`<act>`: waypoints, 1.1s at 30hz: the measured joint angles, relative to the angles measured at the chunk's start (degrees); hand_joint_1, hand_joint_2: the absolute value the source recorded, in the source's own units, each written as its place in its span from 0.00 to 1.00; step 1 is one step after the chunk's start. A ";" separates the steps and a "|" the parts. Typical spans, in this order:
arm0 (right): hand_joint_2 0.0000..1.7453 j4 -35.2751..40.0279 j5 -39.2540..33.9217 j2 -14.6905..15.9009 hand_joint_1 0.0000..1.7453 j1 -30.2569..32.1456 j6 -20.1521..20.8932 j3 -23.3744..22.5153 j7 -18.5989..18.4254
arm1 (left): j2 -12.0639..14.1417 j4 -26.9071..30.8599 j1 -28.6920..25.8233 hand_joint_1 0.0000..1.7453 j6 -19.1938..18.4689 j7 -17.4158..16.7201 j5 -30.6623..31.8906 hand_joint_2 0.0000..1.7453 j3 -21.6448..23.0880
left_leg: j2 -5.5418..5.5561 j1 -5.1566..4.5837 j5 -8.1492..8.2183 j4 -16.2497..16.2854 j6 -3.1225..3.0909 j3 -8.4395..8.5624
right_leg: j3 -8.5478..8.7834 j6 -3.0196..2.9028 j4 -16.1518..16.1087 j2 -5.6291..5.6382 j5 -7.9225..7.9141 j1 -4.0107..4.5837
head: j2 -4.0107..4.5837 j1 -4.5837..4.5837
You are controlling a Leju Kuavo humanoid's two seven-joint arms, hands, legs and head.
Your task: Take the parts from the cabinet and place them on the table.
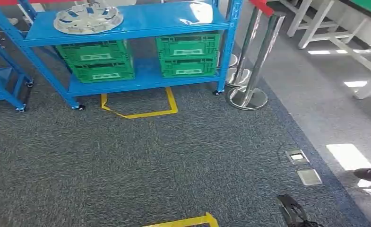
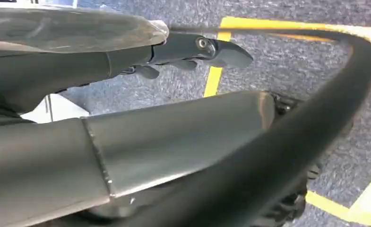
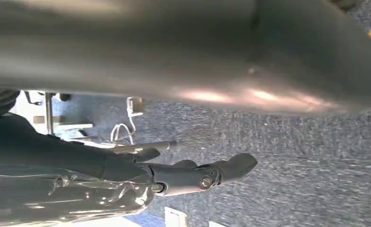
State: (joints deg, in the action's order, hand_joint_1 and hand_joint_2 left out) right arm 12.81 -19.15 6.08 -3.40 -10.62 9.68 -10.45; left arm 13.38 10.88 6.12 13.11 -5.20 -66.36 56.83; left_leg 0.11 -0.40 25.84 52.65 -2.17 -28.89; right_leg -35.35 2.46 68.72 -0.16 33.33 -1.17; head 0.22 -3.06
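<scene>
Blue metal cabinet (image 1: 141, 21) ahead on nubby grey carpet (image 1: 150, 156); the part, a round silvery slotted disc (image 1: 88, 19), sits on its top shelf above ribbed green plastic crates (image 1: 188, 54) (yellow tape (image 1: 141, 112) marks the floor). Left hand (image 2: 197, 49) and right hand (image 3: 193, 175) hang over carpet, dark fingers extended, loosely apart, holding nothing.
</scene>
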 joint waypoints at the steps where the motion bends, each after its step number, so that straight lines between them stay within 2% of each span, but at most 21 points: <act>1: 0.00 -0.11 0.00 0.00 0.00 0.08 0.00 0.07 0.18 | -0.11 0.00 -0.02 0.00 0.00 0.00 -0.02 0.00 0.02 | 0.04 0.10 0.12 0.04 0.13 0.03 | -1.82 0.47 3.34 -0.01 1.25 -0.14 | 0.00 0.02; 3: 0.00 -0.31 0.11 -0.02 0.00 0.28 0.00 0.24 0.22 | -0.33 0.00 -0.15 0.00 0.00 -0.06 -0.07 0.00 0.09 | 0.26 0.49 0.47 0.09 0.67 0.53 | -1.72 1.09 2.18 -0.03 -0.46 -0.62 | 0.00 -0.13; 5: 0.00 -0.39 0.13 0.00 0.00 0.27 0.00 0.39 0.33 | -0.48 0.00 -0.23 0.00 0.00 -0.17 -0.07 0.00 0.13 | 0.41 1.29 1.21 0.43 1.65 1.35 | 2.47 1.98 -7.23 -0.03 -6.17 -1.23 | 0.00 -0.20; 6: 0.00 -0.48 0.15 -0.09 0.00 0.26 0.00 0.48 0.35 | -0.30 -0.02 -0.23 0.00 0.00 -0.20 -0.07 0.00 0.15 | 0.41 1.25 1.74 0.68 2.42 1.51 | 4.34 2.62 -11.59 0.31 -7.62 -1.65 | 0.00 -0.46; 7: 0.00 -0.68 0.15 -0.40 0.00 0.28 0.00 0.55 0.33 | -0.06 -0.02 -0.01 0.00 0.02 -0.20 -0.07 0.00 0.17 | 0.42 1.31 1.91 1.15 2.77 1.58 | 3.93 2.35 -12.41 0.58 -5.14 -1.01 | 0.00 -0.90; 8: 0.00 -0.70 0.17 -0.37 0.00 0.07 0.00 0.55 0.37 | -0.04 -0.04 0.16 0.00 0.02 -0.20 -0.07 0.00 0.22 | 0.58 1.05 2.11 1.34 3.13 1.11 | 4.14 0.45 -12.16 0.44 -4.75 -1.09 | 0.00 -0.92; 9: 0.00 -0.74 0.17 -0.39 0.00 0.21 -0.02 0.57 0.44 | -0.04 -0.04 0.15 0.00 0.07 -0.22 -0.07 0.00 0.28 | 0.52 1.00 2.26 1.60 3.38 1.13 | 4.43 -0.31 -12.02 0.59 -5.90 -1.05 | 0.00 -0.39; 12: 0.00 -0.92 0.17 -0.48 0.00 0.39 -0.02 0.70 0.42 | -0.02 -0.04 0.07 0.00 0.07 -0.22 -0.07 0.00 0.37 | 0.32 1.32 2.87 2.80 4.21 1.39 | 5.49 -1.49 -11.94 0.54 -5.39 -0.96 | 0.00 0.20; 15: 0.00 -0.96 0.02 -0.48 0.00 0.14 -0.26 0.85 0.52 | -0.04 -0.02 0.29 0.00 0.07 -0.13 -0.09 0.00 0.39 | 0.21 1.27 7.03 15.48 4.37 -6.60 | 6.01 -2.23 -12.12 0.49 -4.89 -0.52 | 0.00 0.77; 17: 0.00 -1.05 -0.06 -0.48 0.00 0.15 -0.28 1.03 0.52 | -0.18 -0.02 0.16 0.00 0.07 -0.15 -0.20 0.00 0.44 | 0.22 1.12 8.41 21.09 3.93 -11.59 | 6.63 -2.72 -12.14 0.54 -4.19 0.07 | 0.00 0.81; 18: 0.00 -1.09 -0.09 -0.48 0.00 0.19 -0.31 1.07 0.52 | -0.22 -0.02 -0.02 0.00 0.09 -0.13 -0.20 0.00 0.44 | 0.22 0.72 6.70 19.88 3.32 -12.03 | 7.19 -2.86 -12.18 0.62 -3.82 0.37 | 0.00 0.83; 21: 0.00 -1.11 -0.09 -0.48 0.00 0.14 -0.37 1.16 0.52 | -0.07 -0.02 -0.05 0.00 0.09 -0.04 -0.22 0.00 0.44 | 0.24 -0.95 -2.97 7.08 0.18 -8.28 | 9.33 -3.01 -12.74 0.65 -2.65 1.33 | 0.00 0.94; 22: 0.00 -1.11 -0.09 -0.87 0.00 0.10 -0.37 1.22 0.52 | 0.44 -0.04 -0.07 0.00 0.13 0.00 -0.22 0.00 0.46 | 0.23 -1.65 -3.35 4.77 -1.11 -7.51 | 9.79 -3.00 -13.05 0.71 -2.36 1.41 | 0.00 0.64; 23: 0.00 -1.11 -0.11 -1.01 0.00 -0.02 -0.37 1.27 0.50 | 0.42 -0.04 0.03 0.00 0.11 0.00 -0.22 0.00 0.48 | 0.32 -1.76 -0.18 5.17 -1.32 -7.47 | 9.96 -2.81 -13.48 0.97 -2.01 1.39 | 0.00 0.55; 24: 0.00 -1.14 -0.18 -1.01 0.00 -0.20 -0.44 1.29 0.50 | 0.37 -0.02 0.21 0.00 0.11 0.02 -0.22 0.00 0.48 | 0.40 -1.99 -0.72 3.41 -1.63 -6.30 | 9.61 -2.43 -13.84 0.66 -1.70 1.22 | 0.00 0.86; 26: 0.00 -1.16 -0.31 -1.01 0.00 -0.16 -0.46 1.33 0.42 | 0.44 -0.02 -0.14 0.00 0.13 0.02 -0.22 0.00 0.48 | 0.38 -1.72 -1.79 1.78 -1.94 -4.53 | 11.82 -1.95 -13.18 0.54 -2.82 1.45 | 0.00 0.61; 27: 0.00 -1.18 -0.35 -1.03 0.00 -0.16 -0.44 1.40 0.35 | 0.31 -0.02 -0.28 0.00 0.13 0.02 -0.22 0.00 0.50 | 0.15 -1.12 -2.25 0.71 -1.34 -2.90 | 11.76 -1.91 -12.77 0.51 -1.76 1.33 | 0.00 0.77; 28: 0.00 -1.18 -0.33 -1.07 0.00 -0.14 -0.42 1.44 0.42 | 0.33 -0.04 -0.20 0.00 0.15 0.04 -0.22 0.00 0.48 | 0.07 -1.15 -2.02 0.48 -1.36 -2.02 | 11.71 -1.47 -11.14 0.49 -0.71 1.28 | 0.02 0.72; 31: 0.00 -1.35 -0.33 -0.94 0.00 -0.40 -0.63 1.42 0.39 | 0.02 -0.02 0.12 0.00 0.07 0.04 -0.22 0.00 0.48 | 0.16 -1.11 -1.02 0.49 -1.23 -1.24 | 4.61 -0.09 -0.07 0.50 4.50 0.54 | 0.00 0.55; 32: 0.00 -1.40 -0.39 -0.94 0.00 -0.37 -0.68 1.42 0.35 | -0.04 -0.02 0.07 0.00 0.04 0.04 -0.22 0.00 0.48 | 0.25 -0.93 -0.60 0.59 -1.00 -0.88 | 2.72 0.31 1.97 0.48 5.01 0.32 | 0.00 0.35; 33: 0.00 -1.42 -0.55 -0.94 0.00 -0.24 -0.68 1.44 0.28 | -0.15 -0.02 0.00 0.00 0.04 0.04 -0.22 0.00 0.48 | 0.32 -0.74 -0.13 0.64 -0.73 -0.35 | 2.14 0.64 1.38 0.46 3.58 0.00 | 0.00 0.22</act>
State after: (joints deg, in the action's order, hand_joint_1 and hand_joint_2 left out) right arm 11.39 -19.69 5.14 -3.64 -11.30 11.13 -10.16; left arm 13.22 10.86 6.12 13.16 -5.16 -66.58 57.31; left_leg 0.43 -1.14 25.71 53.29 -2.90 -29.24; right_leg -33.22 3.10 70.10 0.30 36.91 -1.17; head 0.22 -2.84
